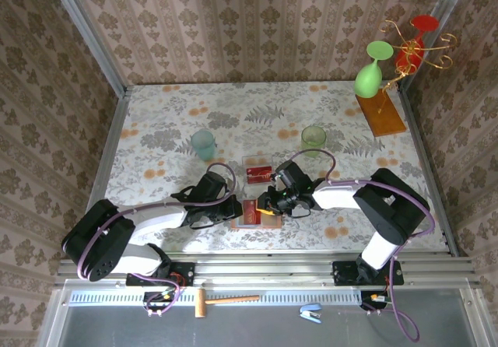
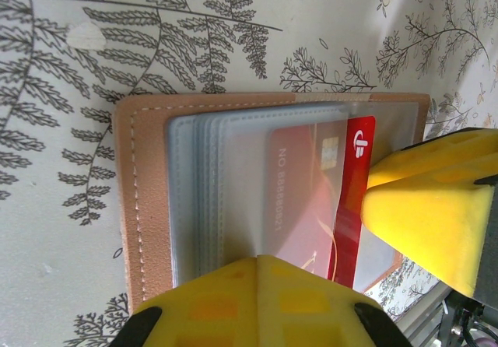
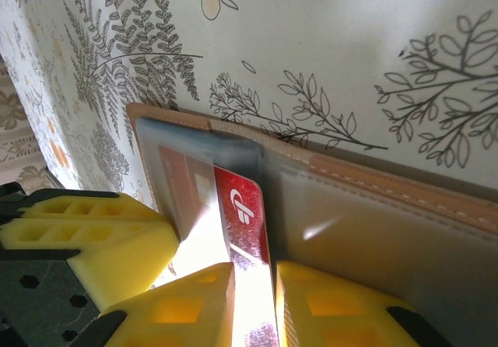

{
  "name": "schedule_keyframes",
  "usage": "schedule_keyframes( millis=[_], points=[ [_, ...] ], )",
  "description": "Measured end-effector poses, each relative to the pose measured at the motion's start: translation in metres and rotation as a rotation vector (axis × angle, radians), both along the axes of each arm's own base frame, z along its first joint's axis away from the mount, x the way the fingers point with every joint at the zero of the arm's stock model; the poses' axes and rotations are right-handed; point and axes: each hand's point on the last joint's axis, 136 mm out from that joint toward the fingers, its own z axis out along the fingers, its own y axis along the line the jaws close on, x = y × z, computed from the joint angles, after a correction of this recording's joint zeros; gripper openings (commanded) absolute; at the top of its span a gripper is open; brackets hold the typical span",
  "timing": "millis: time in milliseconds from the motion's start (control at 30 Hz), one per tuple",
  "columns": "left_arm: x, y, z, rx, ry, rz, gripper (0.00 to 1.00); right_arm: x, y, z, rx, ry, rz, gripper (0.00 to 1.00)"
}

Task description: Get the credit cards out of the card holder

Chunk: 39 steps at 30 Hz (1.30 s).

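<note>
Tan card holder (image 1: pixel 268 223) lies open on the floral table (image 1: pixel 233 106), lower centre of the top view, between the two gripper tips. Left gripper (image 1: pixel 232 211) reaches in from the left, right gripper (image 1: pixel 268 202) from the right. The top view gives the surroundings: clear box (image 1: pixel 258 169) with red cards just above the holder, teal cup (image 1: pixel 204 143), green cup (image 1: pixel 313 137), glass stand (image 1: pixel 381 110) upper right. Left wrist view gives the detail: card holder (image 2: pixel 148 207) with grey-blue sleeves, red credit card (image 2: pixel 354 168) partly out at the right. The left gripper (image 2: pixel 257 292) has its fingers together, pressed on the sleeves at the bottom edge. Right wrist view makes the card plain: right gripper (image 3: pixel 250 292) part open around the credit card (image 3: pixel 243 207), left gripper (image 3: pixel 85 238) at lower left.
</note>
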Motion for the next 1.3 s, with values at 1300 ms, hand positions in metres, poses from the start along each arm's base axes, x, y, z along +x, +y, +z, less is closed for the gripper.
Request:
schedule_keyframes(
  millis=[1300],
  points=[
    [0.0,-0.001,0.0,0.003,-0.008,-0.012,0.07,0.002,-0.018,0.006,-0.003,0.007,-0.007,0.09]
  ],
)
